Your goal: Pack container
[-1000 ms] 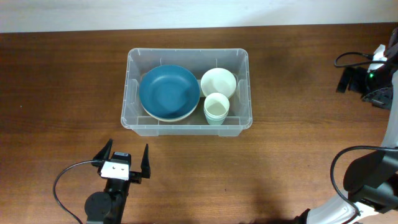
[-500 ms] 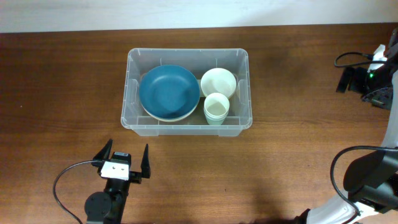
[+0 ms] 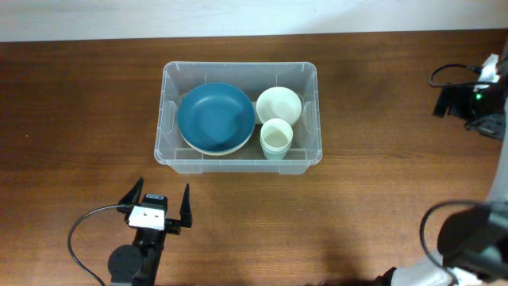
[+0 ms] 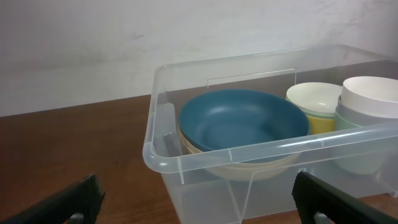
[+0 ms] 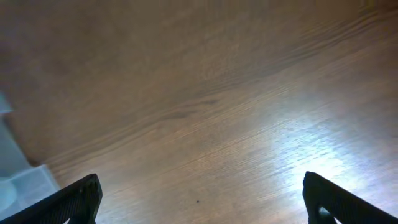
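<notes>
The clear plastic container (image 3: 171,151) stands at the table's middle. It holds a blue bowl (image 3: 215,117) stacked on a cream one, a white bowl (image 3: 279,104) and a pale green cup stack (image 3: 276,138). In the left wrist view the container (image 4: 205,155) is close ahead with the blue bowl (image 4: 242,121) inside. My left gripper (image 3: 159,208) is open and empty, near the front edge, in front of the container. My right gripper (image 5: 202,202) is open and empty over bare wood; its arm (image 3: 476,95) is at the far right edge.
Black cables loop by the left arm base (image 3: 79,238) and at the right side (image 3: 432,218). A white wall runs along the table's back edge (image 3: 238,16). A corner of the container shows at the left of the right wrist view (image 5: 12,180).
The right arm has shifted slightly at the far right edge. The left arm and the container's contents have not moved.
</notes>
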